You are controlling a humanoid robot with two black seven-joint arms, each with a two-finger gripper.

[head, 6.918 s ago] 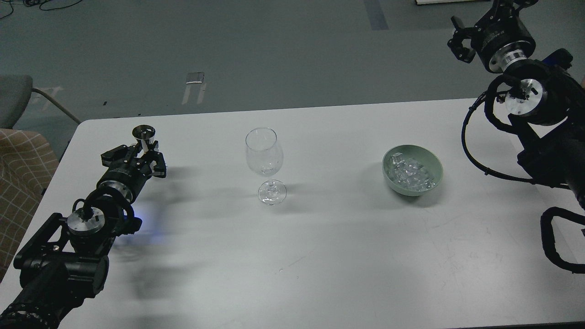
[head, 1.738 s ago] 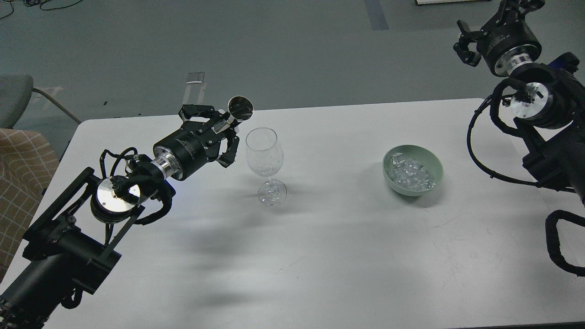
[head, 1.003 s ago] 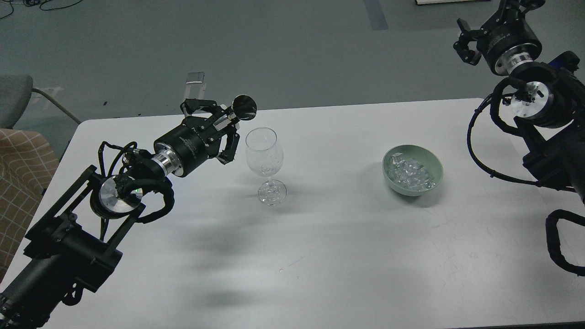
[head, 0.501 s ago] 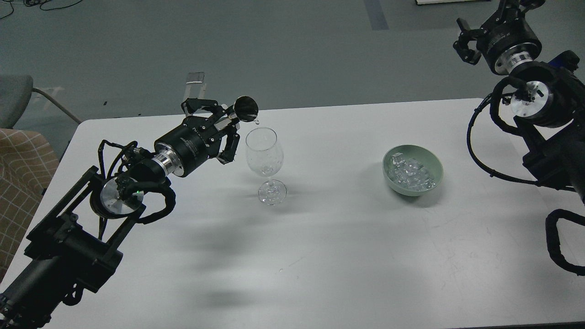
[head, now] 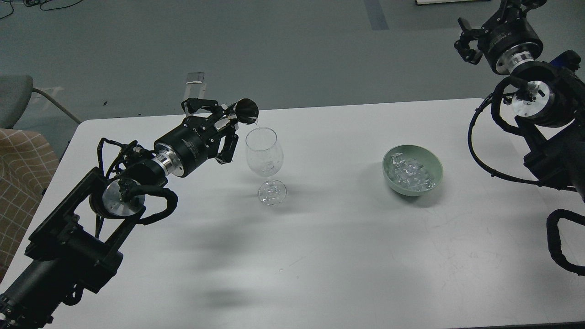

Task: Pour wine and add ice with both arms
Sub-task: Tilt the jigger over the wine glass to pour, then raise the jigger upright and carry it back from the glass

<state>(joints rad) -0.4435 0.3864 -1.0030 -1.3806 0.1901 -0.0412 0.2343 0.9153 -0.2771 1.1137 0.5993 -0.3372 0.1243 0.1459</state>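
1 bowl right of glass; chair possibly left.

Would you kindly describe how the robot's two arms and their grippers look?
Both arms are black, jointed, with round silver joint caps and looping black cables. The left gripper and right gripper are black claws with slim fingers, each mounted on a thick black cylinder with a silver collar.

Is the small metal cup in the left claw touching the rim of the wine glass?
Apart. The head view shows the tilted metal cup, held by the left claw, with white table showing between its lip and the wine glass rim.
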